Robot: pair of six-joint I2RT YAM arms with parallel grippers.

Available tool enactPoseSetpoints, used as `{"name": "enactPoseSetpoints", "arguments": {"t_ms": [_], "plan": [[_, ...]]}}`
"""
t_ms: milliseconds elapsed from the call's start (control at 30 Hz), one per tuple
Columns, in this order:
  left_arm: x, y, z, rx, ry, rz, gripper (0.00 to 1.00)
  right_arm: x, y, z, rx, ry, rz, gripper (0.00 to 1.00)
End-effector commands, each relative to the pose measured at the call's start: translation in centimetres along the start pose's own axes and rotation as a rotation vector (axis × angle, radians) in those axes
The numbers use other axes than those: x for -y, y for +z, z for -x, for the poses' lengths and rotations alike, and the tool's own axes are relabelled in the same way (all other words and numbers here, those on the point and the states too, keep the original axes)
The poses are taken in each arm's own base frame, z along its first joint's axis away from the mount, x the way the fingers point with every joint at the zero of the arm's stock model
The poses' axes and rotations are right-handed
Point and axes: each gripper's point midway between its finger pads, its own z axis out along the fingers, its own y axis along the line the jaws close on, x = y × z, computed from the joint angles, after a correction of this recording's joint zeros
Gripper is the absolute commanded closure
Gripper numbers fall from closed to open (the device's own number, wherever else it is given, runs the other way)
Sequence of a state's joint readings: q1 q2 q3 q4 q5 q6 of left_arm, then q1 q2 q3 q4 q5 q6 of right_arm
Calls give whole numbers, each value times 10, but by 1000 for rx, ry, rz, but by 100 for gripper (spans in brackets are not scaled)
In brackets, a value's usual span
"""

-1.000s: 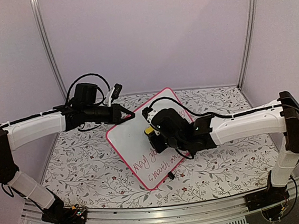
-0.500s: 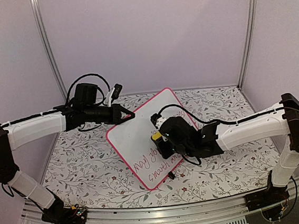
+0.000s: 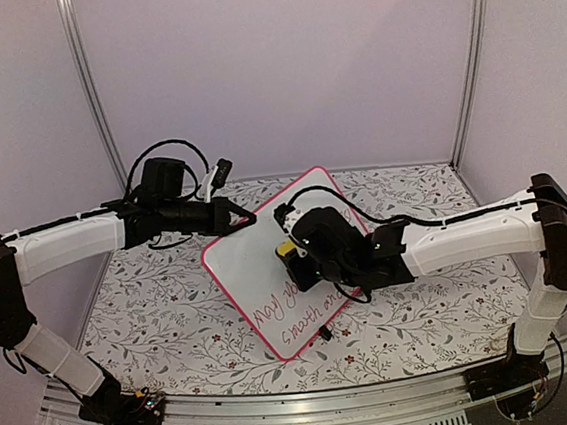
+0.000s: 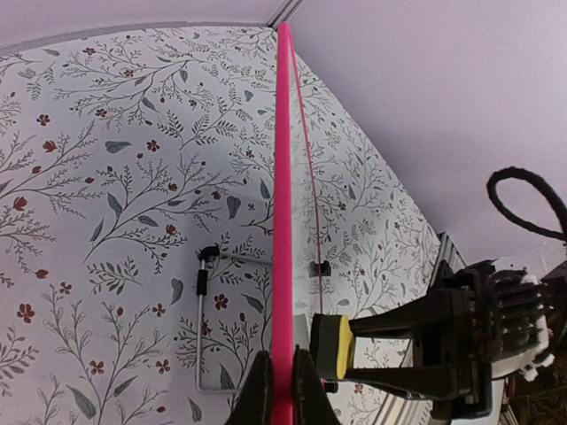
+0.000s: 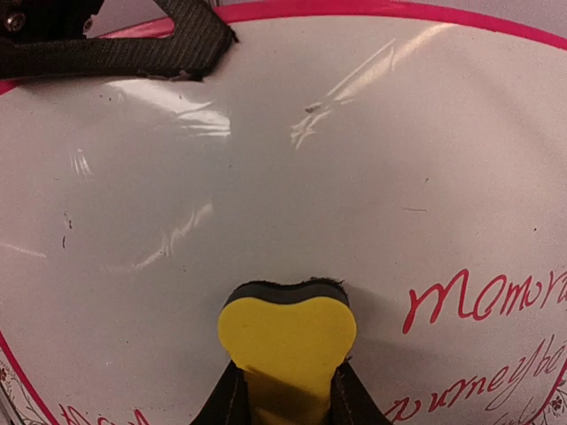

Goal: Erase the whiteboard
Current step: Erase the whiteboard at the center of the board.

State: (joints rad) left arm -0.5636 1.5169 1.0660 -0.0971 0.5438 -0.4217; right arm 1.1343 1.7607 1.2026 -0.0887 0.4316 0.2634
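The whiteboard (image 3: 252,276), white with a thin pink-red frame, stands tilted up off the table. Red handwriting (image 3: 283,308) fills its lower part; the upper part is wiped white. My left gripper (image 3: 248,219) is shut on the board's upper left edge, which the left wrist view shows as a pink line (image 4: 283,204) pinched between the fingers (image 4: 259,394). My right gripper (image 3: 292,254) is shut on a yellow eraser (image 5: 286,329), whose dark felt face presses on the board (image 5: 266,159) just left of the writing (image 5: 478,301).
A floral cloth (image 3: 163,314) covers the table. A bent wire stand (image 4: 202,310) lies behind the board. A black clip foot (image 3: 322,334) sits at the board's lower edge. Lilac walls and metal posts (image 3: 92,100) enclose the back and sides.
The right gripper slid the eraser down and right across the board, then back up and left to about where it began. The left arm and board stayed still.
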Motion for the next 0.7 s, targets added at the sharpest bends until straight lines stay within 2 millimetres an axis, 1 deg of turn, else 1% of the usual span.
{"name": "enactPoseSetpoints", "arguments": {"t_ms": [0, 67, 133, 200, 267, 333, 400, 500, 567, 667], "plan": [[-5, 14, -23, -67, 67, 25, 100, 2, 7, 13, 21, -35, -2, 75], [-4, 14, -23, -69, 66, 21, 100, 4, 6, 6, 7, -34, -2, 75], [-4, 15, -24, -73, 63, 18, 100, 8, 6, -9, -22, -26, -9, 75], [-4, 15, -24, -74, 63, 18, 100, 13, 6, -31, -66, -19, -15, 75], [-4, 15, -24, -72, 64, 18, 100, 17, 5, -48, -104, -5, -18, 75], [-5, 16, -25, -75, 63, 20, 100, 20, 2, -62, -130, 23, -15, 75], [-5, 16, -25, -77, 61, 18, 100, 21, -1, -71, -146, 47, -6, 75], [-5, 16, -25, -77, 60, 15, 100, 20, -3, -71, -148, 71, 5, 75], [-4, 16, -25, -75, 61, 15, 100, 16, -3, -66, -142, 70, 16, 76], [-5, 15, -24, -72, 64, 20, 100, 12, 0, -52, -119, 55, 19, 76]]}}
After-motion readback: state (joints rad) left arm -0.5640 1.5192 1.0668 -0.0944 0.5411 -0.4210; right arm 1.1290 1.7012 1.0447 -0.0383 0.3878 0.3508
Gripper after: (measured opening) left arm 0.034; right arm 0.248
